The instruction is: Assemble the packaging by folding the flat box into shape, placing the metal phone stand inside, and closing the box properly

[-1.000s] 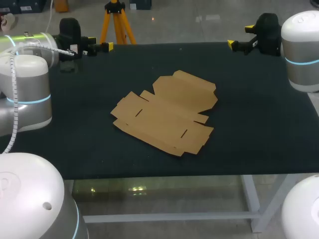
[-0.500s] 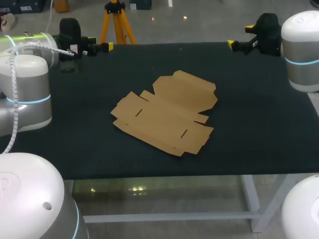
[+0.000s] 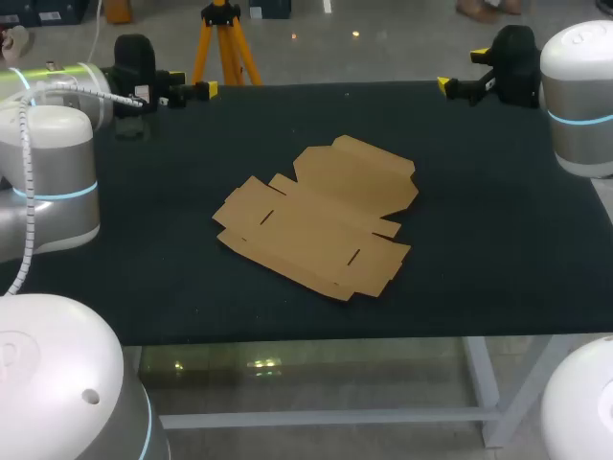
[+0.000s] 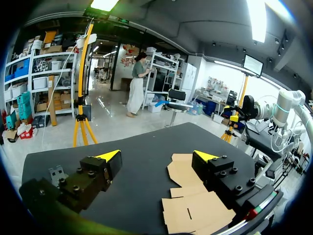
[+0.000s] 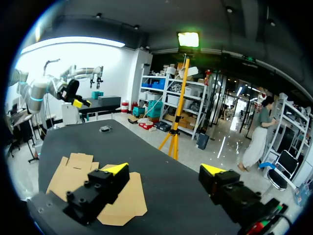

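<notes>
1. Left claw (image 4: 156, 155) and right claw (image 5: 166, 169) both gaped wide, holding nothing, each near the far edge of the table (image 3: 498, 240).
2. Flat box (image 3: 316, 225) lay unfolded mid-table; a finger hid part of it in each wrist view.
3. Small grey piece (image 4: 57, 174) sat beside the left claw — too small to identify.

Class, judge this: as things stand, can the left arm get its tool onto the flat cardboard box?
Probably yes: the left tool hangs open at the far edge of the table, with nothing between it and the box.
</notes>
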`<action>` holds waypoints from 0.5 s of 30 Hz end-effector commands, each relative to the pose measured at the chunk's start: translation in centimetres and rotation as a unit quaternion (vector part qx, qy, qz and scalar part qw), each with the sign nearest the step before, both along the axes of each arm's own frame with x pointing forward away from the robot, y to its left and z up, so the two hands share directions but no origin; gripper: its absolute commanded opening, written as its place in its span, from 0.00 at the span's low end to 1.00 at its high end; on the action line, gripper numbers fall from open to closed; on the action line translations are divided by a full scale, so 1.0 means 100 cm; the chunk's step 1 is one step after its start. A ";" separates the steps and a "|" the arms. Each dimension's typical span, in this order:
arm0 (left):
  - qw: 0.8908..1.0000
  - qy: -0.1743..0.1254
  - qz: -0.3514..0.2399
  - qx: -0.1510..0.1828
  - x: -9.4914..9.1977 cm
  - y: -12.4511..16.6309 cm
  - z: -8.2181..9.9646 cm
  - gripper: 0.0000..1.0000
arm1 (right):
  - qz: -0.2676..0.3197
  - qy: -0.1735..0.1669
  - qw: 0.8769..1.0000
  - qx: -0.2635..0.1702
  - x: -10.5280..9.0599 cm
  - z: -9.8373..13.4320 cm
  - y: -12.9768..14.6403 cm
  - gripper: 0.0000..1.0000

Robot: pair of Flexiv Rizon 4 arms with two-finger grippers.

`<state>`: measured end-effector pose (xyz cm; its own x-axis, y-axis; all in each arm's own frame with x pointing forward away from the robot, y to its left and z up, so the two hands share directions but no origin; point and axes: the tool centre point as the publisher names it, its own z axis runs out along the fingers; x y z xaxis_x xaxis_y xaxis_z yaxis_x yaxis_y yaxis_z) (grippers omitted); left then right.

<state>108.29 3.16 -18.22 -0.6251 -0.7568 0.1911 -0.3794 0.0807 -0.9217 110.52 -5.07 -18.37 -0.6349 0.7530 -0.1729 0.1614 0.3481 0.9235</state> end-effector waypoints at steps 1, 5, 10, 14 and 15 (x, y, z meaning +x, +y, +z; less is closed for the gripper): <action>1.000 0.029 0.004 -0.005 -0.005 0.004 0.005 1.00 | -0.004 0.016 1.000 0.012 0.000 0.000 -0.001 1.00; 0.997 0.078 0.023 -0.014 -0.011 0.008 0.008 1.00 | -0.022 0.066 0.997 0.021 -0.002 0.002 -0.004 1.00; 0.981 0.182 0.063 -0.021 -0.009 0.010 0.004 1.00 | -0.056 0.151 0.987 0.021 -0.005 -0.002 -0.005 1.00; 0.968 0.242 0.072 0.001 -0.011 0.008 -0.004 1.00 | -0.065 0.212 0.975 0.030 -0.013 -0.010 -0.006 1.00; 0.966 0.249 0.071 0.005 -0.012 0.007 -0.005 1.00 | -0.065 0.223 0.972 0.031 -0.015 -0.013 -0.006 1.00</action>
<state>106.79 4.40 -19.14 -0.4016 -0.8019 0.4423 -0.6377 -0.1018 -0.7635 109.06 -5.60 -20.23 -0.5483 0.8275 0.1210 0.4434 0.1649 0.8810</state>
